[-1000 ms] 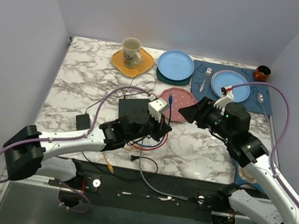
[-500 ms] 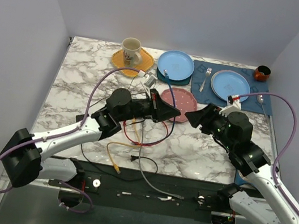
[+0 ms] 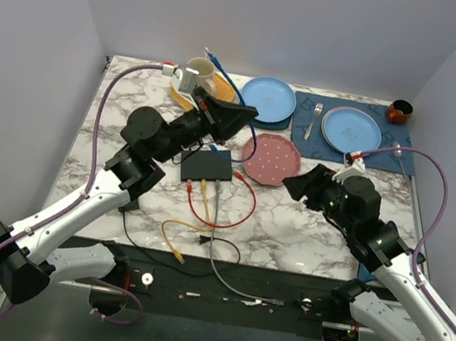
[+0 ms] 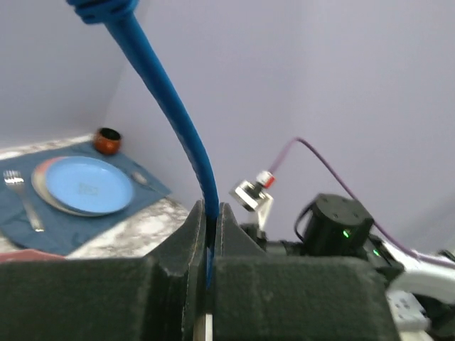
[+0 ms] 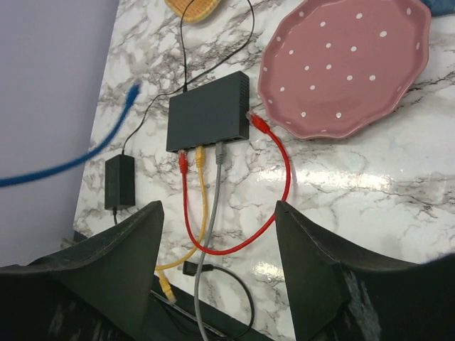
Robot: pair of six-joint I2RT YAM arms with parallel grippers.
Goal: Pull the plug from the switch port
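Your left jaws pinch the blue cable (image 4: pixel 178 121), its plug (image 3: pixel 210 52) already clear of the switch (image 3: pixel 207 165), your right jaws wide and empty; next, probably lower and release.

left arm (image 3: pixel 82 203) comes up from its base at the near left, bends at the elbow and swings its wrist out to the right, held up pretty high. left gripper (image 3: pixel 252 112) has its jaws pinched tight on a blue cable (image 4: pixel 176 114), basically no gap between them. right arm (image 3: pixel 404 270) reaches in from the near right toward the middle. right gripper (image 3: pixel 288 186) is aimed left and down, jaws spread wide, gripping nothing.
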